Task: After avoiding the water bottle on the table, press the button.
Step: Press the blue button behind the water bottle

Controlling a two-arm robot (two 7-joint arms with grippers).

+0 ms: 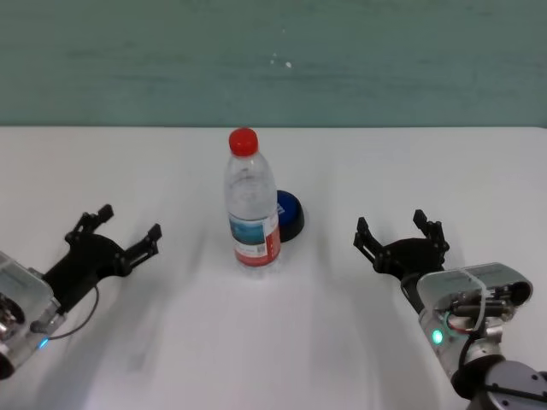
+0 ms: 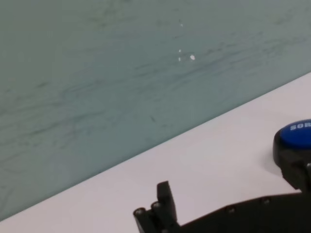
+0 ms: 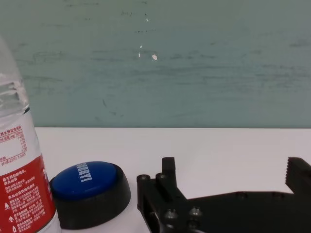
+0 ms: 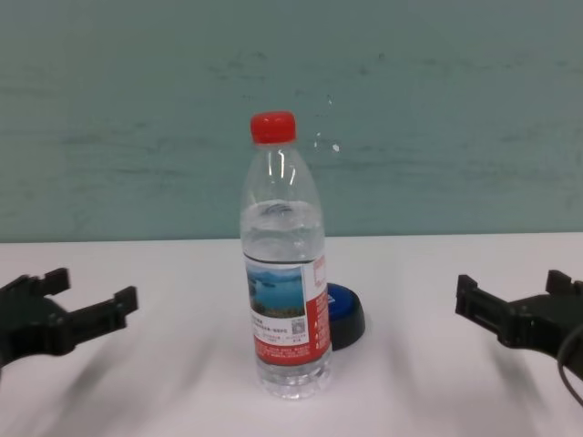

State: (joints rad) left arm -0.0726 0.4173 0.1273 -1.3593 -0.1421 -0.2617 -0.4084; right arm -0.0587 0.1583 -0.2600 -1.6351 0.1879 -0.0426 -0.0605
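The water bottle (image 1: 252, 202) stands upright on the table (image 1: 282, 342), and everything here is placed from it. Nearer the robot and well off to the bottle's left, the left gripper (image 1: 120, 234) hovers low over the table with its jaws apart and nothing between them. Off to the bottle's right, also well clear, the right gripper (image 1: 398, 232) holds its jaws apart and empty. Just behind the bottle, slightly to its right, sits the button (image 1: 290, 215), partly hidden by it.

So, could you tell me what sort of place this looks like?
Probably a lab test bench: a bare white table against a plain teal wall, holding only a water bottle and a blue button between two open grippers.
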